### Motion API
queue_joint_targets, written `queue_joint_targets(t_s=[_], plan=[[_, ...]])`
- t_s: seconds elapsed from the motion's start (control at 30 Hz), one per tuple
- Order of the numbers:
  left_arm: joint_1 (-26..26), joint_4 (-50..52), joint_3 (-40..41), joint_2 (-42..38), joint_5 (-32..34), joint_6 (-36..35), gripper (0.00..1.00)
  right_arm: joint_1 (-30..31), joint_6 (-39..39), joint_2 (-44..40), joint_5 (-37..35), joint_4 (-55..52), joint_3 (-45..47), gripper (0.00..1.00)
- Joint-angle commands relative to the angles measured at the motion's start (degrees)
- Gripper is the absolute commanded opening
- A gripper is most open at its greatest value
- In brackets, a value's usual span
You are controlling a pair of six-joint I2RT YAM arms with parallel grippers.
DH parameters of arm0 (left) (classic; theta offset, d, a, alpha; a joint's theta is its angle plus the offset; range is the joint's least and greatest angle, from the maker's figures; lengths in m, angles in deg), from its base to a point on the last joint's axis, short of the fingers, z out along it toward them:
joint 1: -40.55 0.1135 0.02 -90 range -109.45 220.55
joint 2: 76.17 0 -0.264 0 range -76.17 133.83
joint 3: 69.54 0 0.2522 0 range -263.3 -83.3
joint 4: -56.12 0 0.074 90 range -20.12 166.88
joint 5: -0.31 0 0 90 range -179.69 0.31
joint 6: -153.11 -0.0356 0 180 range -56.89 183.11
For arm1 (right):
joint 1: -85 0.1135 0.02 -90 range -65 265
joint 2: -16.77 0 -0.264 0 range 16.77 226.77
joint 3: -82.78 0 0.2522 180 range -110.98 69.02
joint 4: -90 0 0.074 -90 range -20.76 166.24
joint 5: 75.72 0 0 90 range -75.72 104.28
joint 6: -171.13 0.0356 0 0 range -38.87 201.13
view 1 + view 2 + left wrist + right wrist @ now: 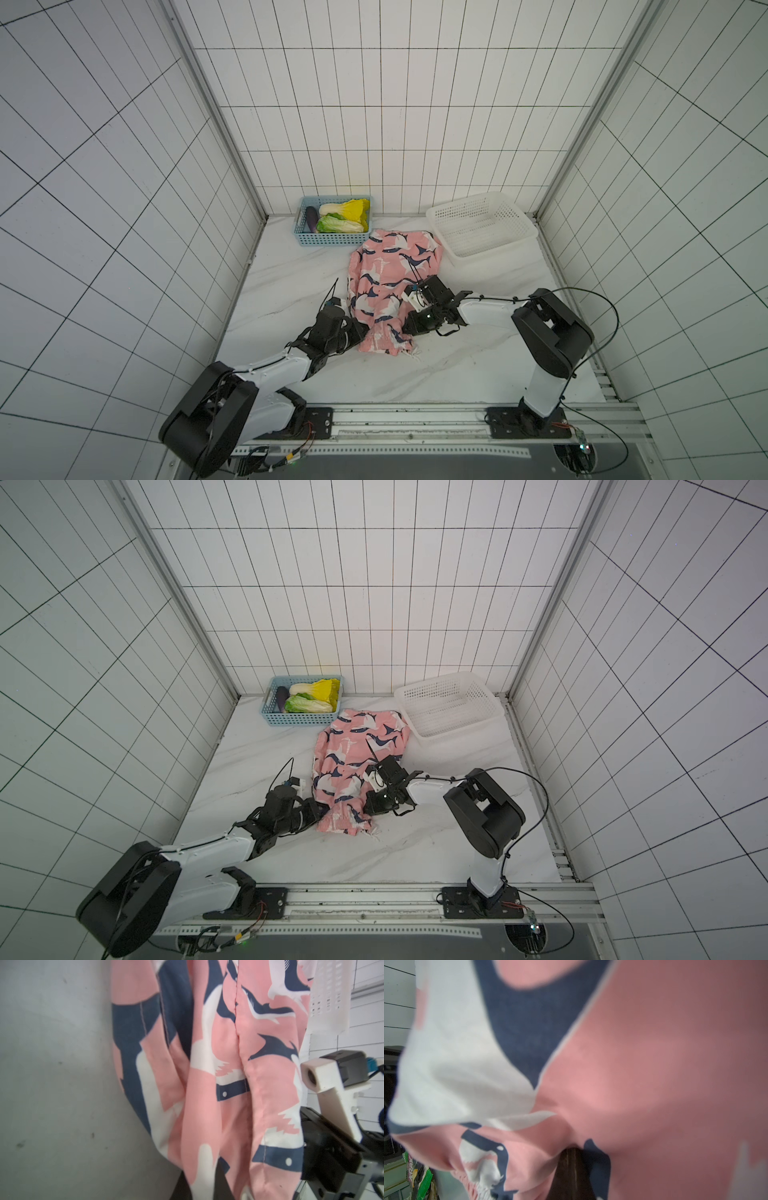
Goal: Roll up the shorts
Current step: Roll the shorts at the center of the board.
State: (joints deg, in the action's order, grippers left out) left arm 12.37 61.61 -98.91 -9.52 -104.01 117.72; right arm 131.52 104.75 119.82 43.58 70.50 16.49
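Fingers [571, 1169] of our right gripper [405, 327] are pressed together on a fold of the shorts [390, 270], the dark tip buried in pink cloth in the right wrist view. Our left gripper [359, 332] is likewise closed. Its tip meets the opposite edge of the cloth, and, judging by the fabric draped right over its finger [220, 1188] in the left wrist view, we take it to be pinching the shorts too.

The garment lies lengthwise on the marble table [286, 291], about midway between left and right: leg hems far, gathered waistband [384, 343] near, the white drawstring [415, 355] trailing off its near right corner. We hold either side just past the waistband, because a roll wants an even start: with both edges gripped level, the near end can be turned over and carried away from us without skewing. No turn is visible yet, so we judge the rolling barely begun.

Further out, a blue basket [332, 240] with cabbages [345, 210] and an eggplant [311, 218] sits far left and a white basket [490, 249] far right, each just beside a corner of the hem. They crowd the far end, so the roll should stop short of them.
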Motion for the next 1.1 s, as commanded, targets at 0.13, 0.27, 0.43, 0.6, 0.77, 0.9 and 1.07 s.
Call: queue_joint_targets(t_s=[0.13, 0.27, 0.43, 0.6, 0.77, 0.9, 1.07], plan=[[0.91, 13.02, -6.65, -2.56, 1.90, -1.19, 0.00, 1.11, -6.71, -6.89, -12.54, -12.68, -0.72, 0.28], [1.79, 19.36, -11.21, 0.61, 0.42, -1.66, 0.00, 4.40, -10.81, -13.85, -21.54, -15.43, 0.70, 0.41], [3.76, 23.37, -16.14, 5.73, -3.86, -0.05, 0.00, 12.47, -16.74, -19.94, -31.26, -13.36, 2.15, 0.58], [4.48, 27.77, -20.78, 9.36, -6.53, 0.31, 0.00, 21.60, -25.67, -20.66, -36.54, -5.62, 4.53, 0.82], [6.20, 28.62, -22.04, 9.46, -9.72, 1.81, 0.00, 26.23, -31.09, -18.75, -35.45, 1.19, 6.26, 0.83], [6.56, 31.66, -23.80, 9.40, -10.05, 1.57, 0.00, 28.28, -32.54, -14.05, -38.52, 4.73, 5.52, 0.83], [6.67, 32.55, -24.37, 9.58, -10.60, 2.21, 0.00, 29.52, -33.45, -7.71, -43.98, 9.36, 4.16, 0.83]])
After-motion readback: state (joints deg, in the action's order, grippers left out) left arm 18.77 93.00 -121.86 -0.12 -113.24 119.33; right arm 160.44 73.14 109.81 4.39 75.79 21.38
